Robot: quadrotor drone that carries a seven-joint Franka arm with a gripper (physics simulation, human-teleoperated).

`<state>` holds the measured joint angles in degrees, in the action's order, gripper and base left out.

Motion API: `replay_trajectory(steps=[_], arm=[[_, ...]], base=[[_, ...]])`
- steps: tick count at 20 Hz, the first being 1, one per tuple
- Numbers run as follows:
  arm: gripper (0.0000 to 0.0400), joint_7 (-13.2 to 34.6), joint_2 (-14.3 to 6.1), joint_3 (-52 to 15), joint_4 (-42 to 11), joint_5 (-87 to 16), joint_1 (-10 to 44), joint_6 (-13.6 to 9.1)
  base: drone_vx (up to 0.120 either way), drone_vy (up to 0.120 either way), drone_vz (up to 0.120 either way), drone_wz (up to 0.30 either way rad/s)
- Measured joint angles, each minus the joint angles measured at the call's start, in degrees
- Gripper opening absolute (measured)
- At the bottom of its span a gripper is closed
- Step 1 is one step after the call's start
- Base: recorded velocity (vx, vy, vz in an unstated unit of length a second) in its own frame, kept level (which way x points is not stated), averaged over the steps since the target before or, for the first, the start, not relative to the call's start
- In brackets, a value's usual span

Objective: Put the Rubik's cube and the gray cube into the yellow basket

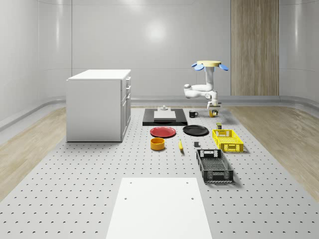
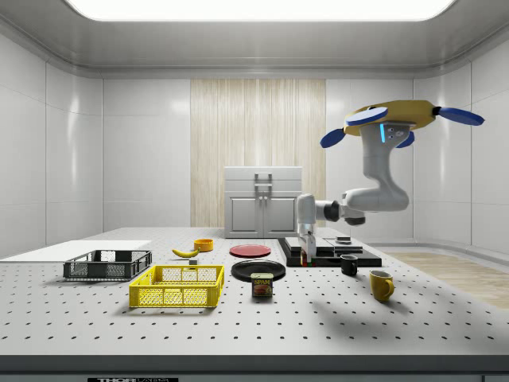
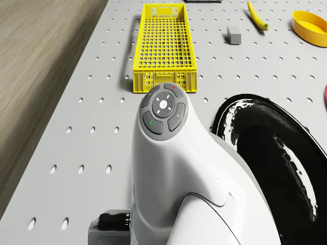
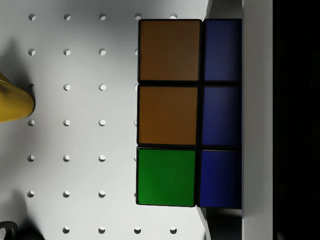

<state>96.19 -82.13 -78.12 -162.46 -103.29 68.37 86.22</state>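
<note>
Brown, green and blue tiles of the Rubik's cube sit clamped in the gripper, held above the table beyond the yellow basket under the hovering drone; next comes carriage over the basket, then the gray cube

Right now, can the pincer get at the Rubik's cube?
Yes. The drone hovers over the table, and the pincer already holds the Rubik's cube. The wrist view shows nothing between them. The yellow mug stands apart to one side.
</note>
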Motion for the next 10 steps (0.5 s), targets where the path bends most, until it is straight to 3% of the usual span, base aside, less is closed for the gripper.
replay_trajectory(steps=[10], arm=[[0.0321, 0.3, -1.5, -0.2, 0.1, 0.7, 0.3, 1.4]], base=[[0.120, 0.000, 0.000, 0.000]])
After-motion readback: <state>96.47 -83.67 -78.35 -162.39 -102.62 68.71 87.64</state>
